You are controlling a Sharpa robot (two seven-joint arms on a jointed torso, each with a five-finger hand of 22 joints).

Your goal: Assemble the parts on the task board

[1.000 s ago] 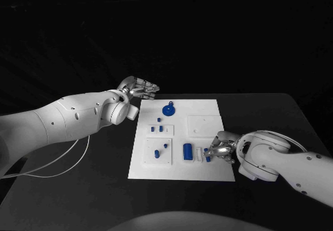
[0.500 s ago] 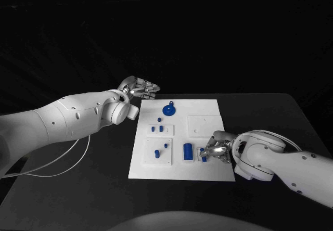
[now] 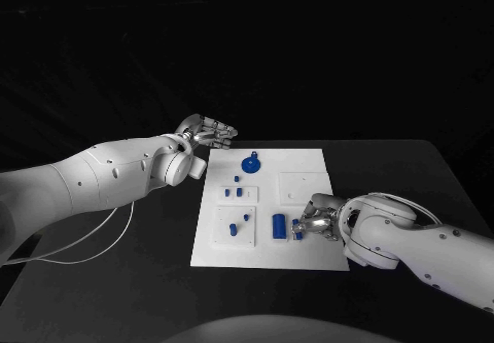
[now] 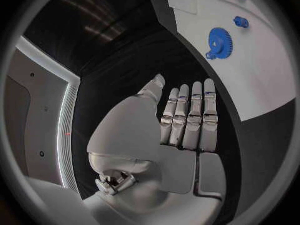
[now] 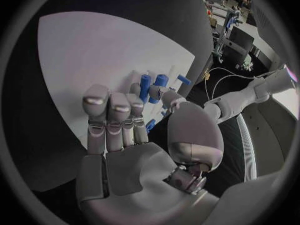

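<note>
Two hands work over the board (image 3: 309, 257), and only one of them is engaged. The right hand (image 3: 316, 223) hangs low over the near-right part of the board, fingers bent down around a small blue peg (image 3: 298, 233) that shows at their tips. In the right wrist view the fingers (image 5: 106, 116) stand side by side and clearly bent, while the thumb reaches toward a cluster of blue pegs (image 5: 145, 86) just beyond the fingertips; whether the thumb and a finger actually pinch one cannot be told. A blue block (image 3: 278, 225) stands in its seat just beside those fingertips, on the side away from the right arm.

The left hand (image 3: 209, 131) hovers off the board's far-left corner, fingers (image 4: 187, 116) straight, close together and holding nothing. The blue gear (image 4: 220, 41) lies on the board beyond its fingertips, apart from them, with a small blue stud (image 4: 241, 21) farther on.

Step in hand, as judged: picking or seating a peg at the near-right station. The next move calls for a sure pinch on one peg, keeping it upright, aligning it over its hole, and pressing straight down without knocking the neighbouring pegs or block.
</note>
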